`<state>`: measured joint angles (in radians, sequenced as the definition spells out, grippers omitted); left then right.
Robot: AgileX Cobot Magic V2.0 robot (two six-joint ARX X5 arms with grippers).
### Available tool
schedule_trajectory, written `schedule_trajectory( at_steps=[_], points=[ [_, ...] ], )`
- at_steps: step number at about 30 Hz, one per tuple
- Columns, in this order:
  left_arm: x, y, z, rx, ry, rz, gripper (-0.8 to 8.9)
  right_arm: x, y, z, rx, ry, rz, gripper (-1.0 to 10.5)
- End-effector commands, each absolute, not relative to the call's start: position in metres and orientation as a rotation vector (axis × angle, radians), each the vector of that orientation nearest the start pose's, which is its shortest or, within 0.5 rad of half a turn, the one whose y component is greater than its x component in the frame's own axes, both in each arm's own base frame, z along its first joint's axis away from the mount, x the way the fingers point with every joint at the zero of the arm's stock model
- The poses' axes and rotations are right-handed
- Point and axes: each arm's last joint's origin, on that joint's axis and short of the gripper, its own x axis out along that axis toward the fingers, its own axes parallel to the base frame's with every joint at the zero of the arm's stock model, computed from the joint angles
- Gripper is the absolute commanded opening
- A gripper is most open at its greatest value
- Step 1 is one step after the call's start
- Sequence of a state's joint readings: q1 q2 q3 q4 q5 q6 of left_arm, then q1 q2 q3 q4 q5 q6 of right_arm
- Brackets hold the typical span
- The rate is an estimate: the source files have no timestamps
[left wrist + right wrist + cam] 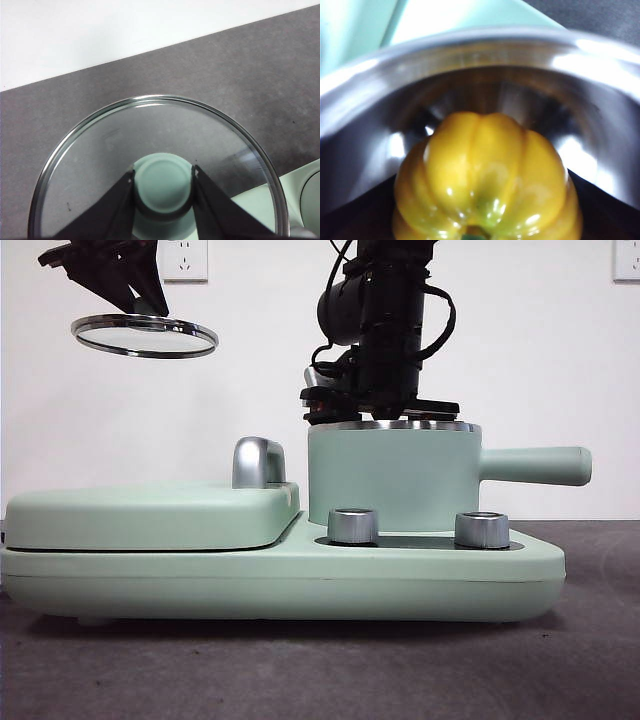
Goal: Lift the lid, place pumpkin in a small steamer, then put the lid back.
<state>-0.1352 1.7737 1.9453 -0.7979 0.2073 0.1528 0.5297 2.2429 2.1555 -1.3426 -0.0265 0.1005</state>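
My right gripper (385,412), clamped on the pumpkin (485,180), hangs inside the small steamer (395,475) toward the counter's right edge, so I should lower it centred before letting go, while my left gripper (163,182) grips the lid (145,336) high over the left edge.

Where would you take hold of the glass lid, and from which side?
By the small mint-green knob at the centre of the lid, coming from above. The disc is flat, smooth glass with a thin steel rim, so the raised knob looks like the only part two jaws can close around. The left tool holds it just so, lid level in the air, aside from the pot.
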Motion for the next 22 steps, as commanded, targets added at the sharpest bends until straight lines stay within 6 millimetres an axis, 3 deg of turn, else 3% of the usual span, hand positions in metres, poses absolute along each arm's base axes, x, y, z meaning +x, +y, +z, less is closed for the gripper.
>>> schedule_trajectory(
  at_steps=[1,7,14,22],
  points=[
    [0.381,-0.059,0.417,0.118,0.551,-0.38,0.15,0.384,0.228,0.243,-0.313,1.496,0.381,3.2],
    [0.381,-0.059,0.417,0.118,0.551,-0.38,0.15,0.384,0.228,0.243,-0.314,1.496,0.38,4.7],
    [0.381,-0.059,0.417,0.116,0.55,-0.38,0.15,0.384,0.228,0.246,-0.311,1.488,0.381,5.0],
    [0.38,-0.06,0.417,0.097,0.55,-0.42,0.15,0.382,0.227,0.275,-0.283,1.401,0.397,5.0]
  ],
)
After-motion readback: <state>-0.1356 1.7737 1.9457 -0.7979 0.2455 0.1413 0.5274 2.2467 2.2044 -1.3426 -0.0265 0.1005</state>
